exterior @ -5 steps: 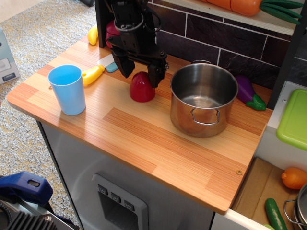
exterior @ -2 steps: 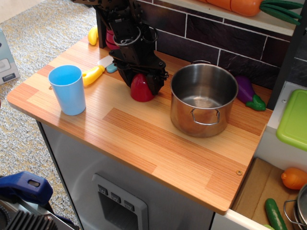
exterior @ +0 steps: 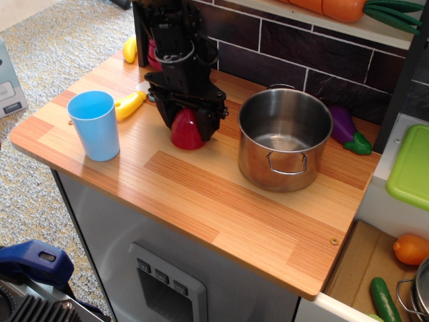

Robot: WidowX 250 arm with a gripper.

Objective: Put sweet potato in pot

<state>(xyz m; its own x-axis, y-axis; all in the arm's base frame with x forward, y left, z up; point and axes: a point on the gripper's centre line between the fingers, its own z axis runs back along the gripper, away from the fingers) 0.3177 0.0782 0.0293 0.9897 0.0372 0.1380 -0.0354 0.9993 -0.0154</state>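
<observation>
Toward the front edge the wooden counter (exterior: 201, 201) is bare board; the first things met going back are one light blue cup (exterior: 95, 124) near the left edge and one steel pot (exterior: 285, 137) toward the right, empty and standing upright. Between them, a little further back, sits the one sweet potato (exterior: 186, 130), its flat base seemingly on the wood, and the gripper (exterior: 186, 122) has changed most here: a second ago it hung spread above the red dome, and now it has come down and drawn its jaws in against both flanks, so it looks closed on the piece, which has slid slightly toward the left and front. I judge the grasp made and the lift not yet begun; the carry to the pot, just to the right, is what remains. Behind the cup lies one yellow-handled toy knife (exterior: 132, 104), partly hidden by the arm. At the back right, against the dark tile wall, lies one purple eggplant (exterior: 345, 126); at the back left corner one yellow piece (exterior: 129, 49) shows, with something magenta beside it mostly hidden.
</observation>
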